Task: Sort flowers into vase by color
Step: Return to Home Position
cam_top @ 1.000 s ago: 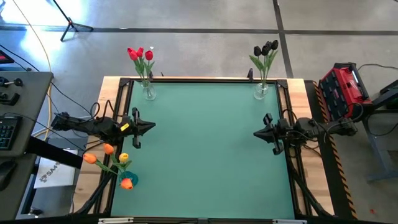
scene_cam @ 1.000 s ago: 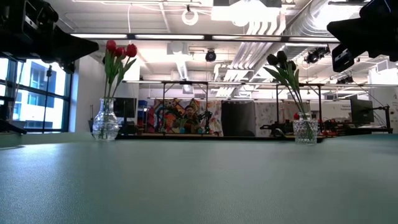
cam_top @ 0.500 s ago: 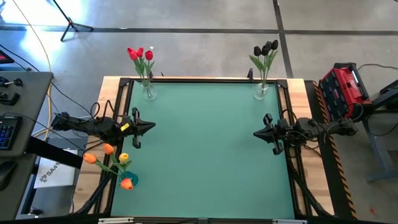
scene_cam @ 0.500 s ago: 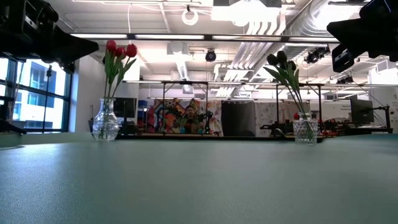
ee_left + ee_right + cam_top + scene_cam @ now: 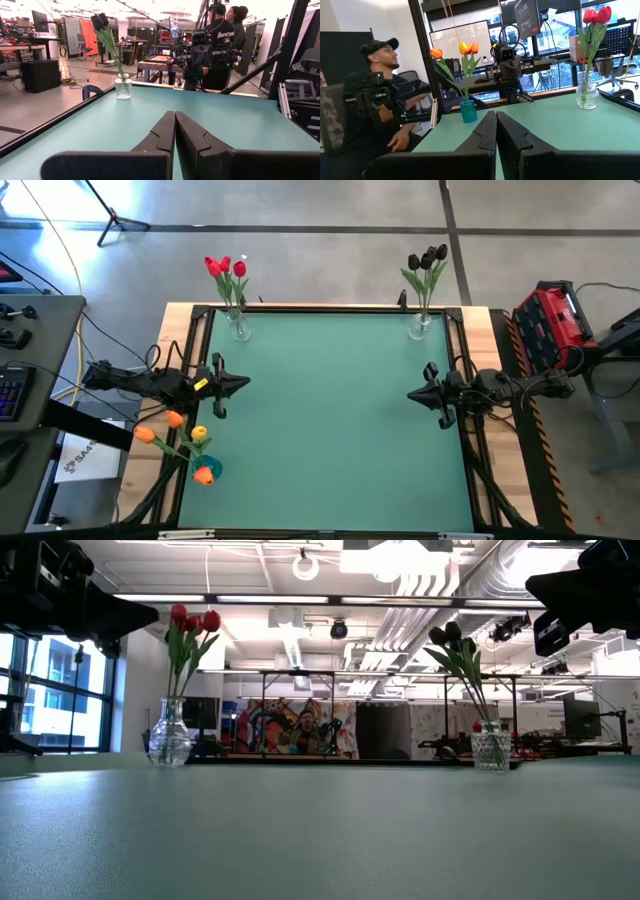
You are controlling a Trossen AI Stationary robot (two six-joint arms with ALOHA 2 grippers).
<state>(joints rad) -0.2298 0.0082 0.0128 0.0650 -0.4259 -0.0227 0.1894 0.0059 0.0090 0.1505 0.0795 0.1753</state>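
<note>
Red tulips (image 5: pixel 226 268) stand with their stems in a clear glass vase (image 5: pixel 239 328) at the table's far left corner. Dark tulips (image 5: pixel 428 260) stand in a clear vase (image 5: pixel 419 327) at the far right corner. Orange and yellow tulips (image 5: pixel 172 425) stand in a small blue vase (image 5: pixel 207 471) at the near left edge. My left gripper (image 5: pixel 243 384) hovers shut at the left edge, pointing level toward the table's middle. My right gripper (image 5: pixel 412 394) hovers shut at the right edge, facing it. Both hold nothing.
The green mat (image 5: pixel 330 420) lies between the two arms. A red case (image 5: pixel 549 320) sits beyond the table's right edge and a desk with a keyboard (image 5: pixel 12 385) beyond the left. People (image 5: pixel 225 30) stand in the room behind; one person (image 5: pixel 375 95) sits beyond the table's near side.
</note>
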